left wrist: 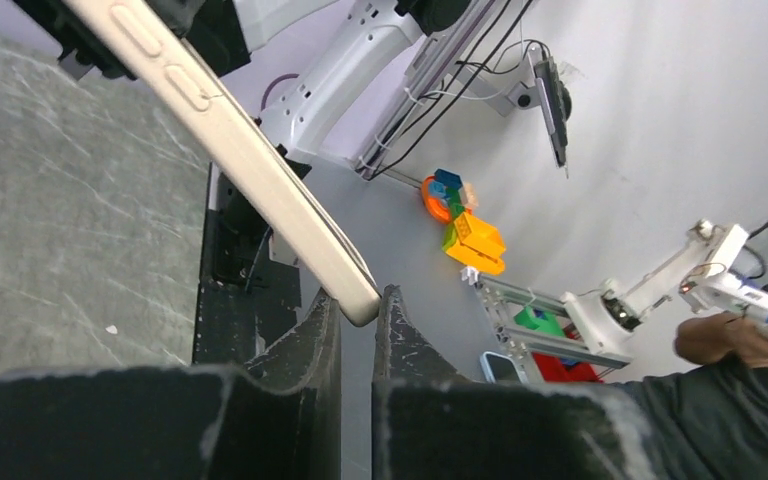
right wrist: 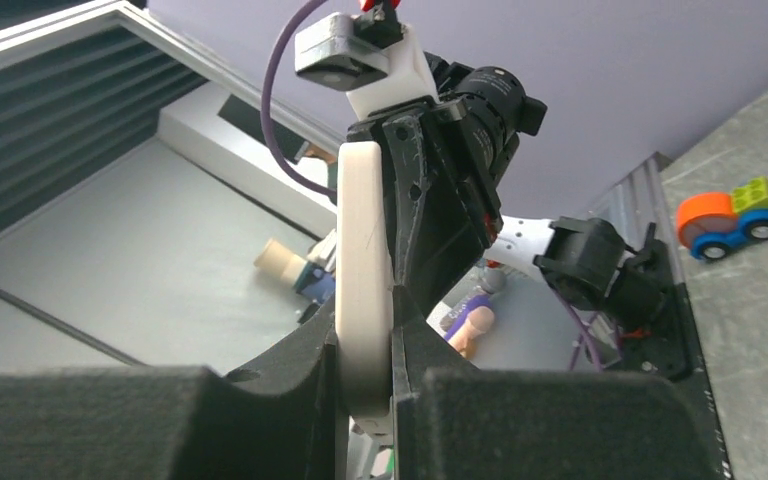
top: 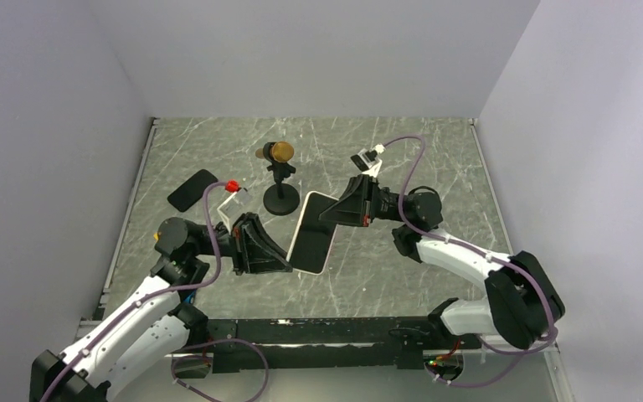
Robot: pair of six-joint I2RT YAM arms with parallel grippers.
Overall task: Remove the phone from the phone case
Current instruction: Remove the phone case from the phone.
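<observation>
Left pincer [left wrist: 360, 308], right pincer [right wrist: 365, 345], phone [top: 315, 234] in case [left wrist: 245, 145]

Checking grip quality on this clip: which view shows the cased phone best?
Top external: the cased phone shows whole, dark face inside its cream rim, pinched at opposite ends by both arms' jaws. Left wrist shows only one long side edge with buttons and a corner in its jaws; right wrist shows only a narrow cream edge.

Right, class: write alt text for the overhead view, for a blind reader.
The black left gripper and right gripper pinch opposite ends of a phone in a cream case over a grey marbled table. Behind are a gold-headed black stand and a flat black slab.
</observation>
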